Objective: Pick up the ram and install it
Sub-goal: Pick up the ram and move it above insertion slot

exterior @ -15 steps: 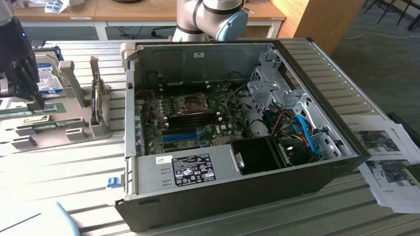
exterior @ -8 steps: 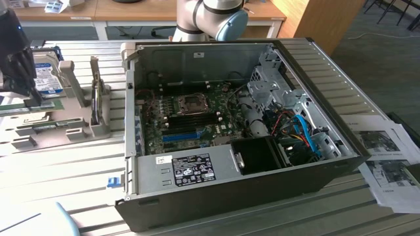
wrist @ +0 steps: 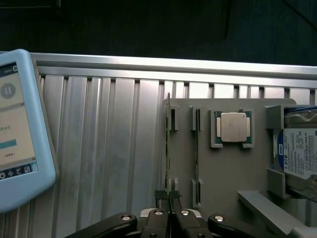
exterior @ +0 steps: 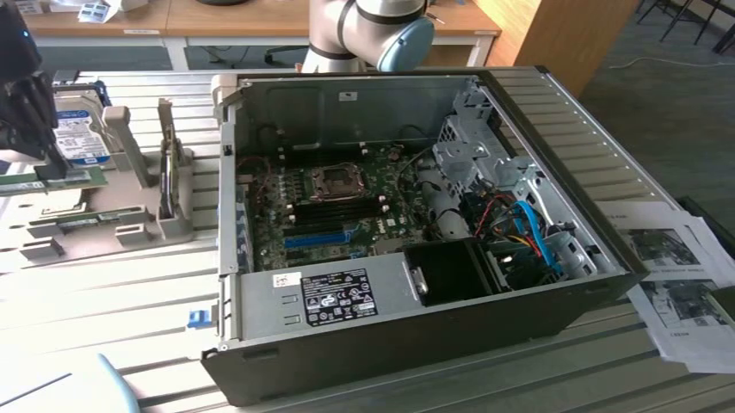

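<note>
Gripper [wrist: 171, 215] at exterior view's left edge, fingers pressed together on ram [exterior: 69, 179], thin green stick at end slot of grey holder [wrist: 223, 173]; whether lifted clear, cannot tell. Ribbed aluminium table [exterior: 115, 292] underneath. Wooden desks [exterior: 103, 21] and blue-grey carpet [exterior: 677, 77] along top of frame. Open computer case [exterior: 379, 340] at centre, motherboard [exterior: 333, 211] exposed. Printed papers [exterior: 677, 284] at lower right. Hard drive [wrist: 299, 153] and silver processor chip [wrist: 233, 126] sit in holder.
</note>
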Robot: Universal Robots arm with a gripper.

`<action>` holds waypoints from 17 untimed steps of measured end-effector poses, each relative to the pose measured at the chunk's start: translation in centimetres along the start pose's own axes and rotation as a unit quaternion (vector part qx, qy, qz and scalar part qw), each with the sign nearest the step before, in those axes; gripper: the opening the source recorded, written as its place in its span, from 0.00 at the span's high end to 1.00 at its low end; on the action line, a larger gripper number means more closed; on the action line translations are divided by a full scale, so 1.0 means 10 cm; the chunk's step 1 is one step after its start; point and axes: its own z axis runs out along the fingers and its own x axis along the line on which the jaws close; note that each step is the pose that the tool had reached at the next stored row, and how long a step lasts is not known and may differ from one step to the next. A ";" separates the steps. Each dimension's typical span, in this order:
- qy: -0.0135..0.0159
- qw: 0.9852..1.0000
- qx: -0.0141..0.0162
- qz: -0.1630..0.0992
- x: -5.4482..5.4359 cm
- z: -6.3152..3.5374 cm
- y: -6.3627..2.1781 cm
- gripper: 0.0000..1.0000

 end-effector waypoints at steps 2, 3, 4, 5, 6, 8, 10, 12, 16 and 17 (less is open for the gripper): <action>0.000 1.000 0.000 0.000 0.00 -0.031 0.002 0.89; 0.001 1.000 0.000 0.000 0.00 -0.045 0.002 0.89; 0.001 1.000 0.000 0.000 0.00 -0.058 0.002 0.89; 0.001 1.000 0.000 0.000 0.00 -0.072 0.003 0.89; 0.002 1.000 0.000 0.000 0.00 -0.086 0.004 0.89; 0.002 1.000 0.000 0.000 0.01 -0.112 0.005 0.89; 0.003 1.000 0.000 0.000 0.01 -0.135 0.006 0.89; 0.003 1.000 0.000 0.000 0.01 -0.158 0.007 0.89; 0.004 1.000 0.000 0.001 0.01 -0.208 0.009 0.89; 0.004 1.000 0.000 0.001 0.01 -0.222 0.010 0.89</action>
